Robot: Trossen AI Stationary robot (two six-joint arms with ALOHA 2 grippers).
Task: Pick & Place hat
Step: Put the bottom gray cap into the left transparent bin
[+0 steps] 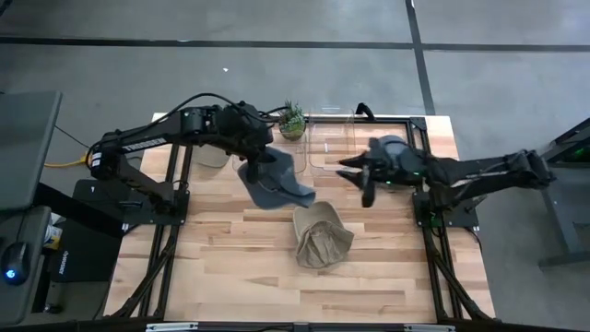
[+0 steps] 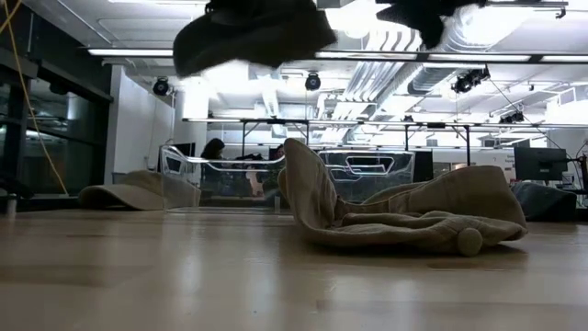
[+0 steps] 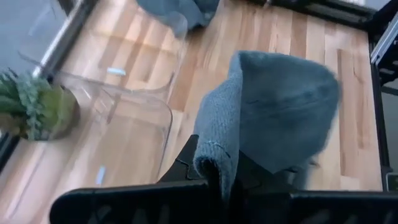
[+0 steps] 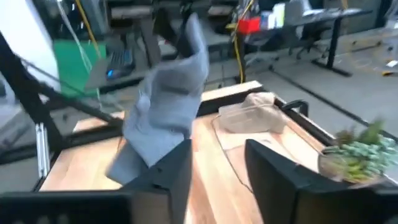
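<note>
A tan hat point(image 1: 322, 238) lies crumpled on the table point(image 1: 230, 267). Behind it, the left gripper point(image 1: 255, 172) is clamped on a grey hat point(image 1: 276, 182) held in the air. The right gripper point(image 1: 365, 180) hovers nearby with fingers apart, holding nothing, before the clear bin point(image 1: 334, 143).

**Four viewpoints, one wooden surface**

High view: straight down from above, taking in the whole surface point(image 1: 230, 258) and both arms. Low view: level at surface height, close to the tan hat point(image 2: 404, 216), facing the room beyond. Left wrist view: angled down past a hanging grey hat point(image 3: 273, 112) toward the clear bin point(image 3: 118, 106) and potted plant point(image 3: 31, 109). Right wrist view: across the surface toward the left arm. Shared by all: grey hat; by three: the plant.
</note>
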